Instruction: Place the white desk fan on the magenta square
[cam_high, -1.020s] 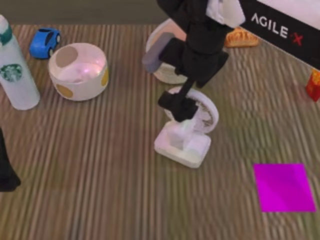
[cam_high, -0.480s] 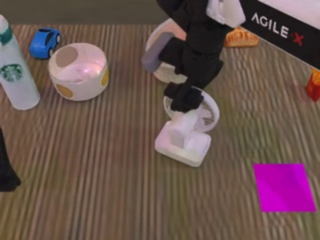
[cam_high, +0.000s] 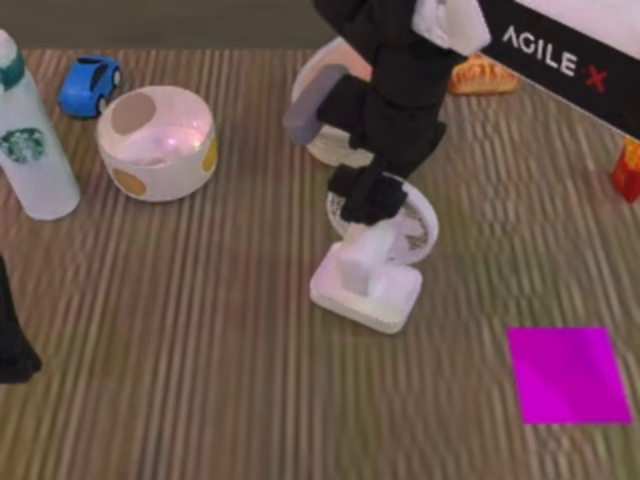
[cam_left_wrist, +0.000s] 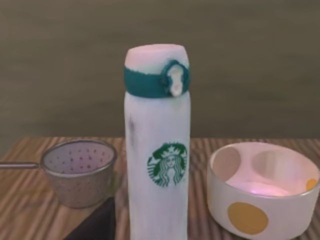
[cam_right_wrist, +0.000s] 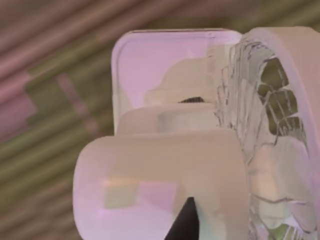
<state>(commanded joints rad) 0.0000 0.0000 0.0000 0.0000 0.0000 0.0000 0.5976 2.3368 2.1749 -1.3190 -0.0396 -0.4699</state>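
The white desk fan (cam_high: 366, 292) stands upright near the middle of the table, its rounded base toward the front and its grilled round head (cam_high: 418, 232) behind. My right gripper (cam_high: 368, 200) is down on the rear housing of the fan's head, right above the neck. In the right wrist view the fan (cam_right_wrist: 160, 175) fills the picture, and the housing lies right against the gripper. The magenta square (cam_high: 568, 373) lies flat at the front right, well apart from the fan, with nothing on it. My left gripper (cam_high: 12, 350) is parked at the left edge.
A white bowl with tan spots (cam_high: 155, 140) and a tall white bottle with a green logo (cam_high: 35, 140) stand at the back left, near a blue toy car (cam_high: 90, 83). A bread roll (cam_high: 482, 75) and a red box (cam_high: 628, 170) are at the back right. A metal strainer (cam_left_wrist: 77, 170) stands beside the bottle.
My right gripper has moved back from over the fan's neck and base onto the rear of the head, then held still. The fan stands where it stood. The left arm is still.
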